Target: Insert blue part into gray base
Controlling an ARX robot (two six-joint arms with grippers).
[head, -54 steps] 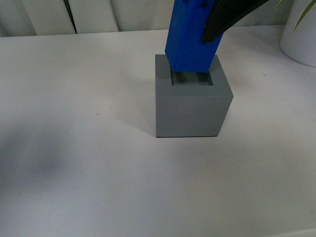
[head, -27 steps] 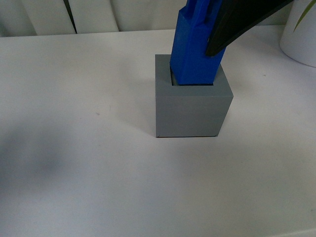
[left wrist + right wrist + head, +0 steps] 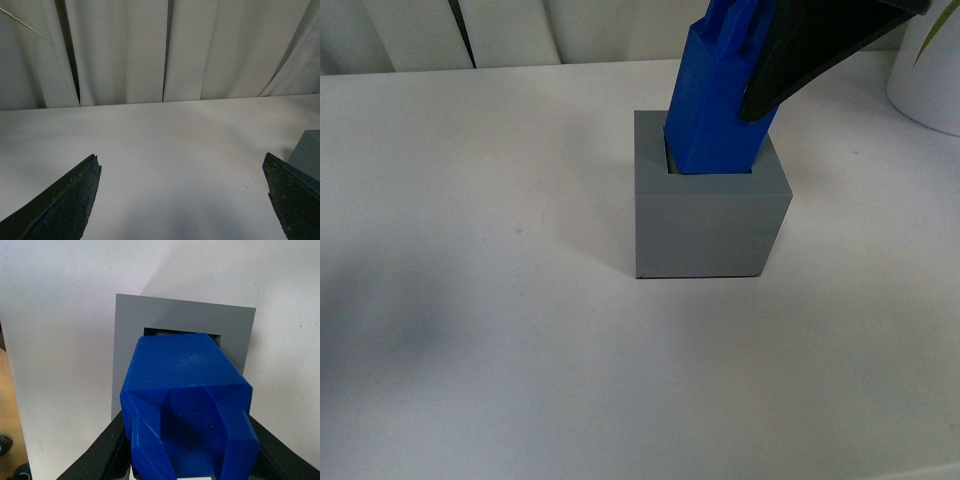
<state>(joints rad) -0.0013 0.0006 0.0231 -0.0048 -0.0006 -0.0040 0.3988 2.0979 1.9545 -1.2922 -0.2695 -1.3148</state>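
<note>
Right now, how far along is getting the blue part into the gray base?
Done: the blue part has its lower end inside the recess of the gray base. In hand: the right gripper clamps it in its jaws, tilted. Left: probably straighten, push down, release.

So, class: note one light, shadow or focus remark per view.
Front view: soft grey shadow on the table, lower left. Left wrist view: left fingers near-black, detail lost. Right wrist view: blue part close and slightly soft; gray base crisper.
</note>
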